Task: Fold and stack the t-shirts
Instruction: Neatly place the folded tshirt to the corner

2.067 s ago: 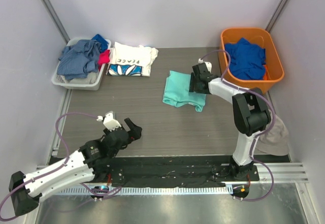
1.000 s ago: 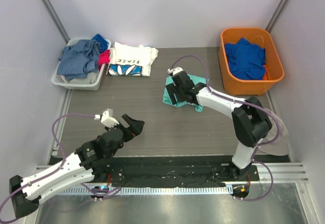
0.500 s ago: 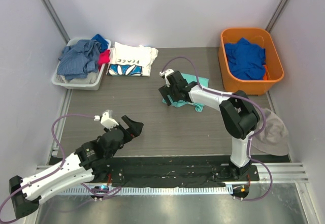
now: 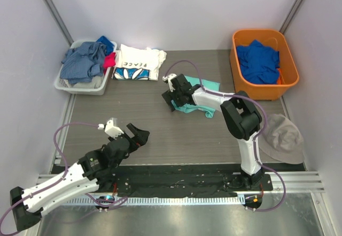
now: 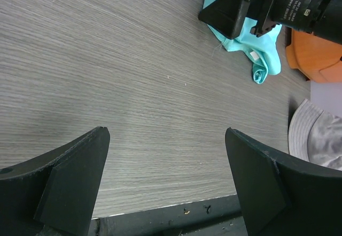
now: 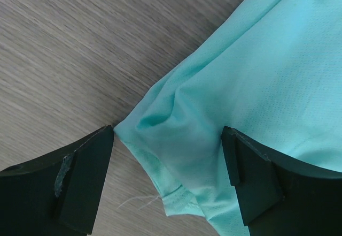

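The mint-teal t-shirt [image 4: 199, 100] lies crumpled in the middle of the table, mostly under my right arm. My right gripper [image 4: 172, 100] is open over the shirt's left corner; in the right wrist view the teal cloth [image 6: 214, 113] bunches between the spread fingers [image 6: 80, 177]. The white "PEACE" t-shirt [image 4: 139, 62] lies folded at the back left. My left gripper [image 4: 138, 134] is open and empty over bare table at the front left; its wrist view shows the teal shirt [image 5: 251, 48] far ahead under the right gripper.
A grey basket [image 4: 70, 87] of grey-blue clothes stands at the back left. An orange bin [image 4: 288, 70] holds a royal blue garment [image 4: 258, 60] at the back right. A grey cloth [image 4: 283, 138] lies at the right edge.
My right gripper has swept left across the teal shirt from its right side to its left corner. My left arm has barely shifted.
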